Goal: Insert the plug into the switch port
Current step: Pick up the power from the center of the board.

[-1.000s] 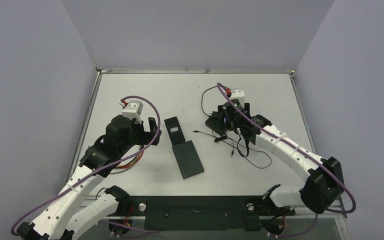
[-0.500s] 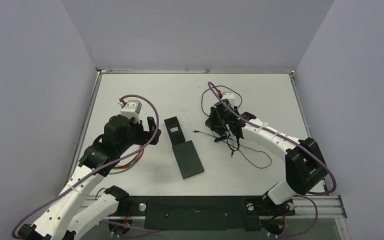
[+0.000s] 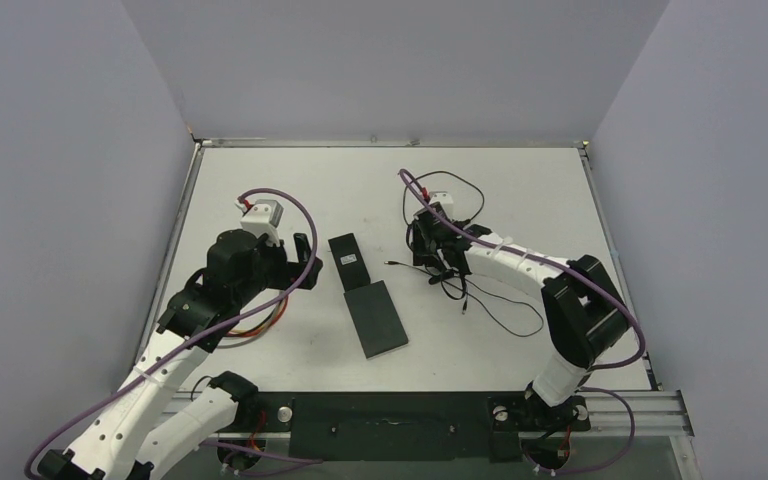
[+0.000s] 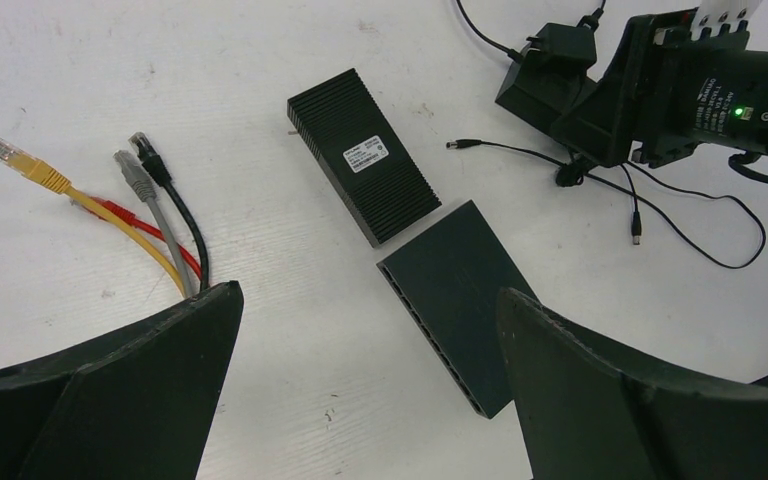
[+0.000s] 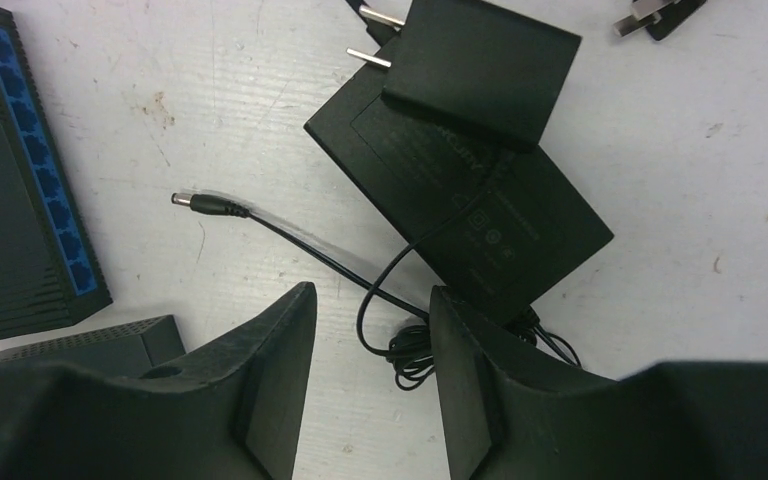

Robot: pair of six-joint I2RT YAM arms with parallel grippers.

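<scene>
Watching R fingers [image 5: 260,400], part-open astride thin cable [image 5: 305,252]; L fingers [image 4: 110,400] wide open, empty. Risk: I pinch cable slack, not barrel plug [image 5: 200,204], and adapter [image 5: 480,220] drags.

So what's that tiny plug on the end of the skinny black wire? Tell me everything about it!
The plug is a small black barrel with a greyish tip. It lies flat on the white table, tip pointing toward the switch with blue ports, apart from it. Its thin black wire trails away behind. Nothing grips it.

Robotics lab test cell, white table [image 3: 290,180] boxed in by plain grey walls [image 3: 390,70]
</scene>
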